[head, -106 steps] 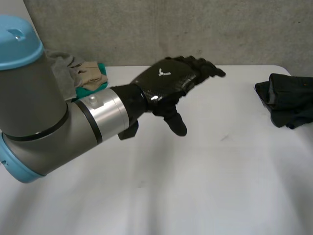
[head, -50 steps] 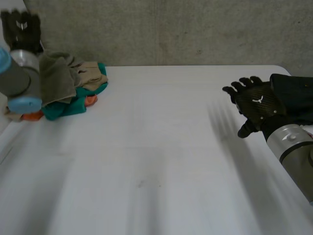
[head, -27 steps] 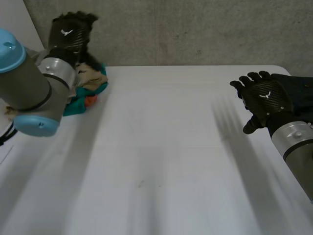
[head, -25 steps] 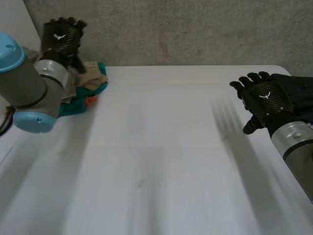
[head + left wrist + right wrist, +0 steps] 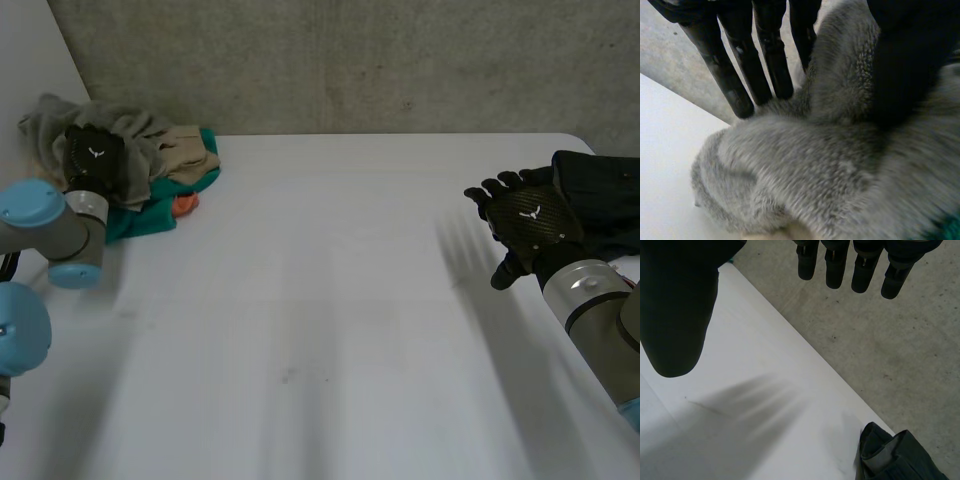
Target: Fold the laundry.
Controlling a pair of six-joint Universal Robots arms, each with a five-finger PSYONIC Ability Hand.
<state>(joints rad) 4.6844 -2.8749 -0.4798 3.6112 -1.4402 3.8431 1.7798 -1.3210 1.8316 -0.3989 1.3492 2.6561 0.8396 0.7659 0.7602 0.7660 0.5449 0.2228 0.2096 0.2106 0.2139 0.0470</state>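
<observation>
Laundry pile point(image 5: 180, 160) sits at far-left corner of table point(image 5: 320, 300), longer along the far edge; grey cloth point(image 5: 805, 165) on top, teal & beige under. Dark garment point(image 5: 600, 200) at far right. Left hand point(image 5: 92, 160): fingers point(image 5: 735, 75) about half closed, closing on grey cloth. Right hand point(image 5: 525, 220) spread wide, holds nothing, just beside dark garment.
</observation>
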